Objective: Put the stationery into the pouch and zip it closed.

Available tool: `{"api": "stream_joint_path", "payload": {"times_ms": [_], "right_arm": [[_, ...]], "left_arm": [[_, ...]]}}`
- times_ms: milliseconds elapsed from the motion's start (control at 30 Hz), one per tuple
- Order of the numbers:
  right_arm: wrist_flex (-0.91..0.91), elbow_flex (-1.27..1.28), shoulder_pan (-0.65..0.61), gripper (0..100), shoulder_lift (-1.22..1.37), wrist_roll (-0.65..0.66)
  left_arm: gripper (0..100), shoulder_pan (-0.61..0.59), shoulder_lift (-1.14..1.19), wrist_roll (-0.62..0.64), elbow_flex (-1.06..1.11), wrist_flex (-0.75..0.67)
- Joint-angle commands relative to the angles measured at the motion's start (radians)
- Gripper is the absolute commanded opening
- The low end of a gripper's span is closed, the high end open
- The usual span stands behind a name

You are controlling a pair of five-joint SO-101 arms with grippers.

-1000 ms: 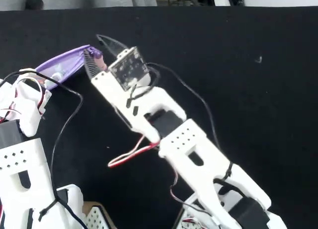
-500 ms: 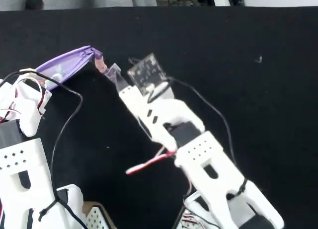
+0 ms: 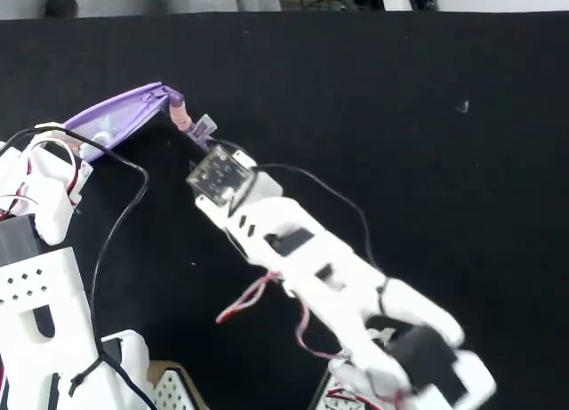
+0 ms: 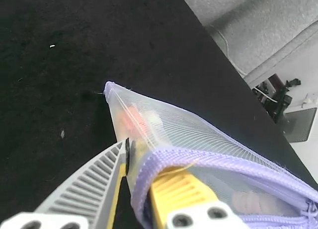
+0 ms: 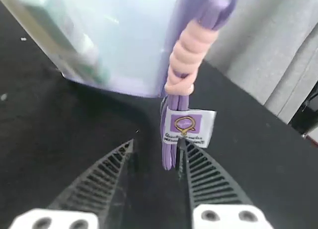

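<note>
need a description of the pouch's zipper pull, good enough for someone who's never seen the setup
On the black table, find the clear, purple-edged pouch held by the left gripper. From the pouch's end toward the table's middle trails the zipper pull: a ribbed pink piece on a purple strap. Its small white-and-purple label sets it apart, just ahead of the right gripper.

The left arm (image 3: pixel 40 277) stands upright at the near left, and its left gripper (image 4: pixel 135 164) is clamped on the rim of the pouch (image 4: pixel 198 134). The right arm (image 3: pixel 311 259) stretches diagonally from the near right toward the far left. Its right gripper (image 5: pixel 155 145) is held low with the fingers parted.
</note>
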Motion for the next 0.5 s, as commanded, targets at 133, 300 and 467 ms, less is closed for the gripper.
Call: {"api": "stream_joint_path", "payload": {"times_ms": [133,300,467], "right_arm": [[-0.224,-0.070,-0.009,12.8,0.131,0.008],[-0.361,-0.013,0.028,12.7,0.131,0.008],[-0.385,-0.025,0.055,12.7,0.142,-0.002]], "left_arm": [[3,-0.005,-0.008,0.009,-0.041,0.000],[3,-0.005,-0.008,0.009,-0.030,-0.006],[3,-0.005,-0.008,0.009,-0.019,-0.011]]}}
